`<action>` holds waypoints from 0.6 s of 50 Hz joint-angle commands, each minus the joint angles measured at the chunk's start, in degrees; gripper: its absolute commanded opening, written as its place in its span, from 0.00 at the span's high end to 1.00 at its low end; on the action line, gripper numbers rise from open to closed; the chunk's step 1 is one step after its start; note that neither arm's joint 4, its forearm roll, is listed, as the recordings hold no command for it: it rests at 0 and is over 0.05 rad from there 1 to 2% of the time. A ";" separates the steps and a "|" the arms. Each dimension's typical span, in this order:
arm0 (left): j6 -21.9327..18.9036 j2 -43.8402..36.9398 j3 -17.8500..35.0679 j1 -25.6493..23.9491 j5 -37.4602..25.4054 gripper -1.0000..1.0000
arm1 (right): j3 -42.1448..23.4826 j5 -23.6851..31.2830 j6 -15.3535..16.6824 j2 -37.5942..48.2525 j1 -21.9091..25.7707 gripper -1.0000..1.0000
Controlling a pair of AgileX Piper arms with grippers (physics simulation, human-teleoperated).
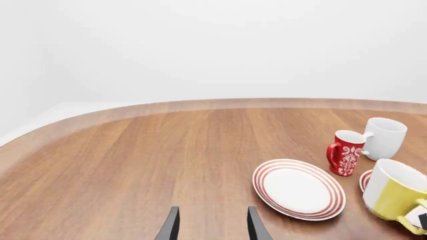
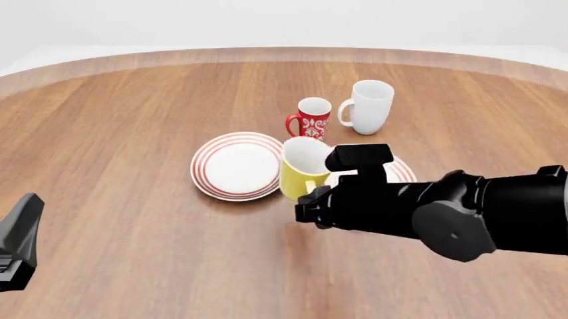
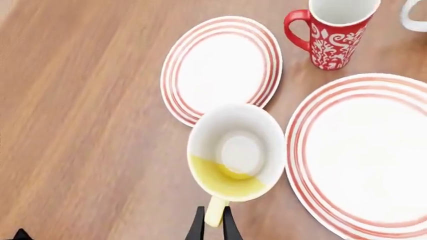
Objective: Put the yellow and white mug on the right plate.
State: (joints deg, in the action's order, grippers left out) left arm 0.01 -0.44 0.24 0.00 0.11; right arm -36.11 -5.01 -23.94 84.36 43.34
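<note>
Between the right gripper's nearly shut jaws sits only the thin handle of the yellow and white mug, held tilted, seemingly just off the desk. Such a narrow pinch could let it swing or slip. Beside the jaws lies the right plate; beyond them stand the smaller plate and red mug, near enough to clip. The left gripper hangs open, empty, well apart.

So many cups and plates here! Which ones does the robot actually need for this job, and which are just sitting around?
Needed for the job:
- yellow and white mug, its handle pinched by the right gripper
- right plate, red-ringed, bare, beside that mug

Just sitting around:
- left plate, its red-ringed twin
- red mug with white pattern
- white mug
- left gripper, open, holding nothing
</note>
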 commanded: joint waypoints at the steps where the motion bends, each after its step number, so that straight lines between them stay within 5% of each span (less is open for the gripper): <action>1: 0.00 0.00 0.00 0.00 0.00 0.00 | -1.83 2.20 2.43 -2.81 -2.75 1.00; 30: 0.00 0.00 0.00 0.00 0.00 0.00 | 0.67 -2.41 11.74 -2.83 -14.51 1.00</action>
State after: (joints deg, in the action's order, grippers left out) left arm 0.01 -0.44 0.24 0.00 0.11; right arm -35.70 -6.34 -14.73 81.91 31.95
